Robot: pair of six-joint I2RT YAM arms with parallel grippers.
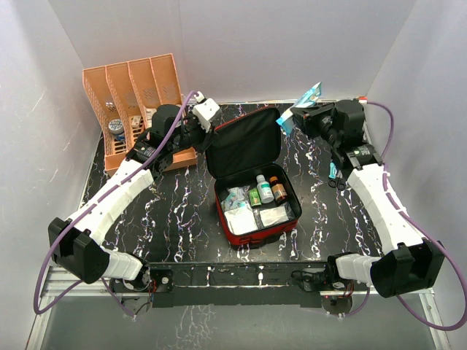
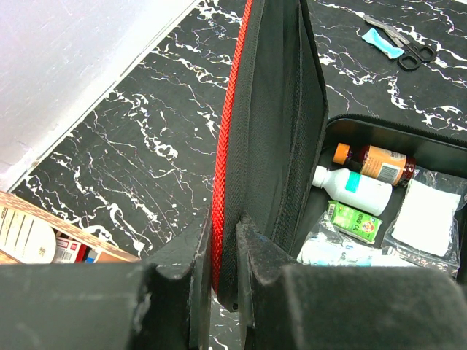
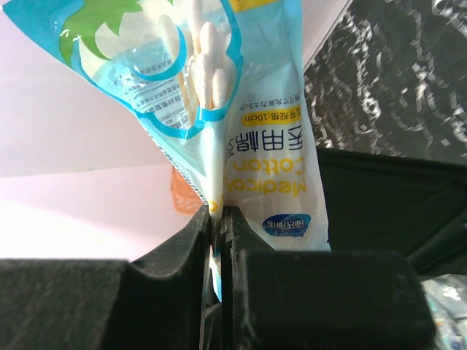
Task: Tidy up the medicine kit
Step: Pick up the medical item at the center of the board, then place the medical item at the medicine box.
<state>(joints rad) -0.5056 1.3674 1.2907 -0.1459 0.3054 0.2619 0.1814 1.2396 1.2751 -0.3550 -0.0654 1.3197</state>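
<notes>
Inside the medicine kit point(image 1: 290, 219) bottles point(image 1: 265, 189) already lie; left gripper point(image 2: 225, 251) clamps its lid point(image 2: 284, 131); right gripper point(image 3: 217, 219) pinches a swab packet point(image 3: 255, 109); scissors point(image 2: 411, 49) wait outside.

The top camera looks down from behind the near edge over the whole black white-veined tabletop point(image 1: 175, 219). The left wrist camera sits close against the open soft red zip case point(image 2: 226, 146) (shared with the top view); the right wrist's nearly touches a blue-and-white plastic cotton-swab packet point(image 3: 270, 160).

Cotton swab pack point(image 3: 252, 146) runs off the top edge in the right wrist view. Stuff in the orange rack point(image 1: 98, 95) is too small to ID, same for labels on the bottles point(image 1: 265, 191) in the medicine kit point(image 1: 244, 146).
</notes>
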